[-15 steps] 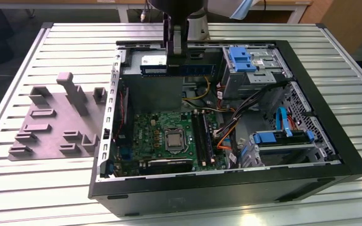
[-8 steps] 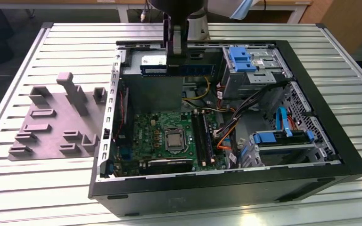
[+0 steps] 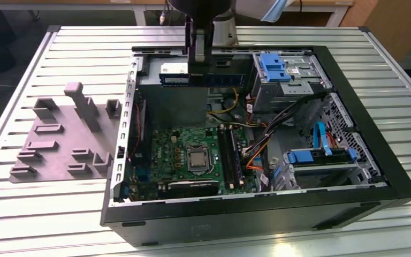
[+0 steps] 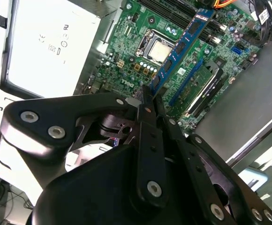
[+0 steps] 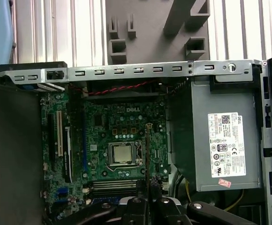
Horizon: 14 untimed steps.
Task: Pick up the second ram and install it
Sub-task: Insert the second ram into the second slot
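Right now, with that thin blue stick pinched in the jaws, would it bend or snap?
Probably stiff: the second ram juts straight from the jaws without sagging. Likely light, seen so thin edge-on. Its bare chips hint it's fragile.

Open PC case (image 3: 263, 214) w/ motherboard (image 3: 168, 152) (CPU (image 3: 198, 159) mid-board); grey fixture tray (image 3: 52, 147) beside it on slatted table (image 3: 41, 214).

The computer case (image 3: 263, 214) lies open on the slatted table (image 3: 34, 214), with a parts fixture (image 3: 55, 144) beside it on the exterior view's left. Inside, the motherboard (image 3: 184, 155) lies on the floor (power supply (image 3: 173, 104) behind it, drive bays (image 3: 288, 75) toward the exterior view's right). The second ram (image 3: 216, 79) hangs above the interior near the far wall, clamped in the gripper (image 3: 199, 67).
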Motion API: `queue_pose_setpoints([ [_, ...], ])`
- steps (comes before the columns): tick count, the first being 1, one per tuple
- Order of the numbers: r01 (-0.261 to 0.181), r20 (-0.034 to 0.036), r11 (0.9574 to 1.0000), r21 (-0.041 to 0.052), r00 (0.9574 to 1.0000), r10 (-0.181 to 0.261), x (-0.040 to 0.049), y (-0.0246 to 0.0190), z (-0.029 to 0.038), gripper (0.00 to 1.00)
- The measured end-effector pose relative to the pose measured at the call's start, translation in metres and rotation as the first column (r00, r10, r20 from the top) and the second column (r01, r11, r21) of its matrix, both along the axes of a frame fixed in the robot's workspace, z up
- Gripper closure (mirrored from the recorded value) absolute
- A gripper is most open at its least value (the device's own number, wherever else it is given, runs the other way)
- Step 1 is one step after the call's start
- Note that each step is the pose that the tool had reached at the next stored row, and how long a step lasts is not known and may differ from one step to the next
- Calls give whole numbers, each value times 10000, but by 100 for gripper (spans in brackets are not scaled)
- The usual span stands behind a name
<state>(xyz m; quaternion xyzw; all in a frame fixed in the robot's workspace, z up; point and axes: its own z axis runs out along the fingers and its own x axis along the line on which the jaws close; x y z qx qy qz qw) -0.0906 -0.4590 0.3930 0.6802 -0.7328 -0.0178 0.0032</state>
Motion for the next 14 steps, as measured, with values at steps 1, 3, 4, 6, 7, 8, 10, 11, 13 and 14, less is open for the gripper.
queue_pose_setpoints([
  [1, 75, 0, 10000, 0, 10000, -75, 0, 0, -1, 86],
  [3, 198, 1, 9998, 1, 9998, -198, 0, 0, -2, 86],
  [4, 271, 1, 9996, 1, 9996, -271, 0, 0, -3, 86],
  [6, 444, 1, 9990, 0, 9990, -444, 0, 0, -5, 86],
  [7, 542, 1, 9985, 1, 9985, -542, 0, 0, -6, 86],
  [8, 649, 1, 9979, 1, 9979, -649, 0, 0, -7, 86],
  [10, 879, 1, 9961, 1, 9961, -879, 0, 0, -10, 86],
  [11, 1007, 1, 9949, 1, 9949, -1007, 0, 0, -11, 86],
  [13, 1284, 1, 9917, 0, 9917, -1284, 0, 0, -13, 86],
  [14, 1421, 1, 9899, 1, 9899, -1421, 0, 0, -15, 86],
])
